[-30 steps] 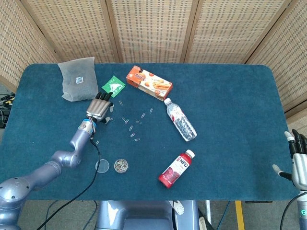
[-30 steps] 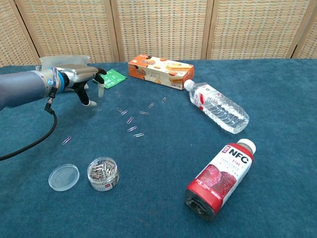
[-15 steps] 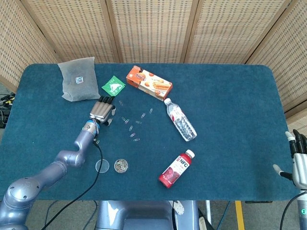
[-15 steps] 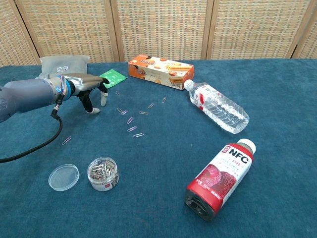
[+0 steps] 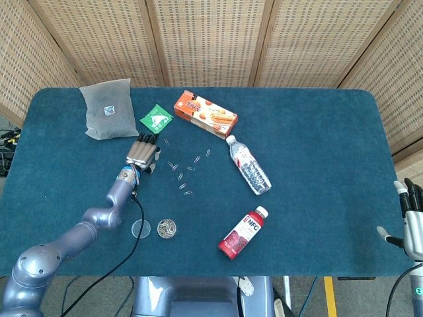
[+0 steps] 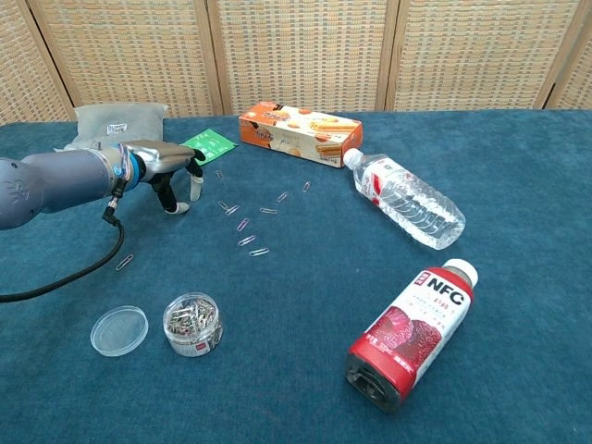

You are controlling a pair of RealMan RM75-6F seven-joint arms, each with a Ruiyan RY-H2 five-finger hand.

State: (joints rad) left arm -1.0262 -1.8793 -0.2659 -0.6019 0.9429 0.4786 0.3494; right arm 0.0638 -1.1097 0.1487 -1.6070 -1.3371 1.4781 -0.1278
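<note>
My left hand (image 5: 143, 153) (image 6: 169, 163) reaches out over the blue table, palm down, with its fingertips (image 6: 175, 206) touching the cloth just below the green packet (image 6: 211, 145) (image 5: 156, 119). Its fingers stand apart, and I see nothing gripped in them. Several loose paper clips (image 6: 245, 225) (image 5: 182, 173) lie scattered just to its right. One more paper clip (image 6: 124, 262) lies alone nearer me. My right hand (image 5: 413, 224) hangs off the table's right edge, fingers straight and spread, holding nothing.
An open jar of clips (image 6: 192, 325) (image 5: 166, 228) stands beside its lid (image 6: 119, 330). A red NFC bottle (image 6: 412, 319), a water bottle (image 6: 407, 199) and an orange cracker box (image 6: 300, 132) lie to the right. A grey pouch (image 6: 111, 122) sits at the back left.
My left hand has slid a little to the right, toward the loose clips, and dropped its fingertips onto the cloth. The right hand has stayed put.
</note>
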